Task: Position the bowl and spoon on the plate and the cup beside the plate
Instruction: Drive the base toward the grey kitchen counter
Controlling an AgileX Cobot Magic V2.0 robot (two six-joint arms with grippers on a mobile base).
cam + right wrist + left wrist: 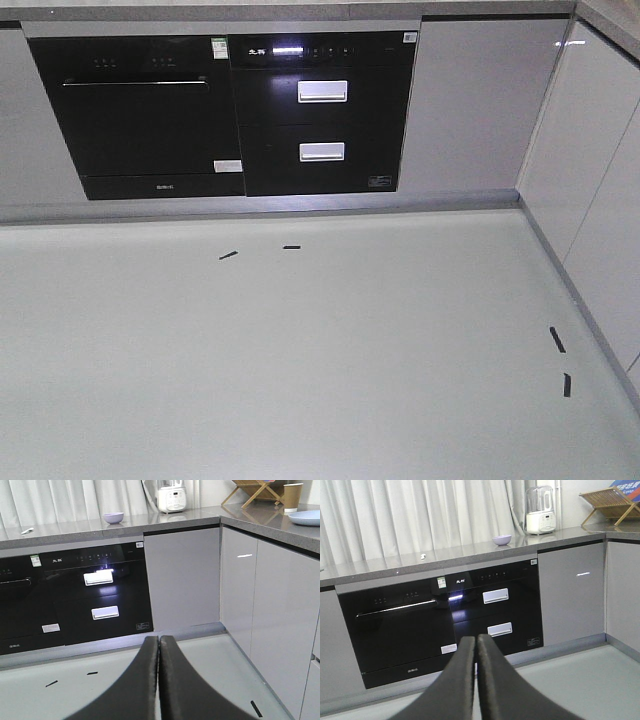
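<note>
A small lavender bowl [501, 540] [113, 518] stands on the grey countertop [395, 562] against the curtain. A pale spoon [27, 531] [422, 556] lies on the same counter, left of the bowl. On the right-hand counter sit a pale blue plate [306, 518] and, behind it, a brown paper cup [292, 497]. My left gripper [476, 639] is shut with nothing in it, low in front of the black appliances, far from the counter. My right gripper [159, 639] is likewise shut and empty, over the floor. The front view holds no task objects.
Black built-in appliances [225, 110] and grey cabinet doors [182, 577] face me. A white blender [540, 510] [171, 495] and a wooden dish rack [612, 502] stand on the counter. Pale floor [300, 360] carries black tape marks [557, 340]. Cabinets run along the right side [600, 180].
</note>
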